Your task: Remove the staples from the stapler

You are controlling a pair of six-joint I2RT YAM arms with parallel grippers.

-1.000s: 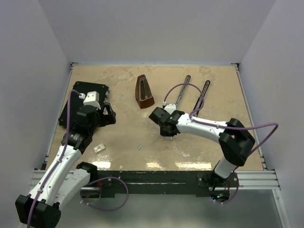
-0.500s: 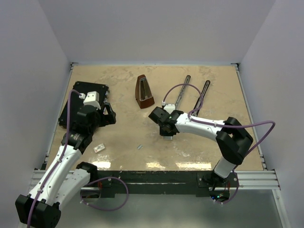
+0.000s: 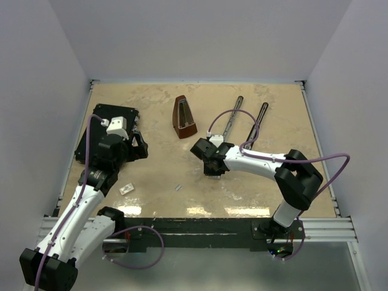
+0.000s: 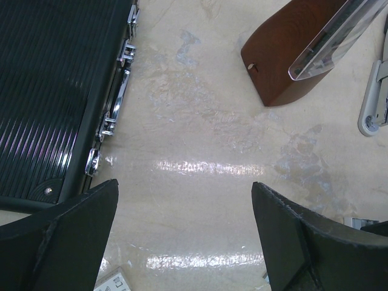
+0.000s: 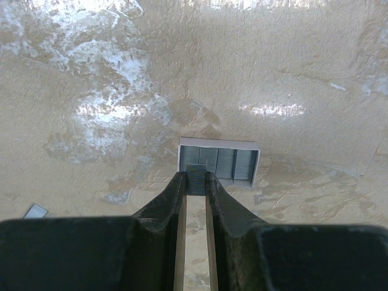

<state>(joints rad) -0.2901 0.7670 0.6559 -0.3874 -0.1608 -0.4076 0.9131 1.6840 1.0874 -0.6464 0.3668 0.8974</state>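
White arms (image 3: 73,215), black joints (image 3: 301,182), purple cables (image 3: 140,228).

The counter (image 3: 151,103) is a shiny, sandy-colored top with pale patches. A big flat black case (image 3: 108,130) lies at the left side. A brown pyramid metronome (image 3: 184,117) stands near the back middle. To its right lies the stapler (image 3: 237,106), opened out into two long thin bars. Near the front lie a tiny grey strip of staples (image 3: 178,187) and, farther left, a small white piece (image 3: 127,188). A little white tray (image 5: 218,162) of grey staples sits near the middle.
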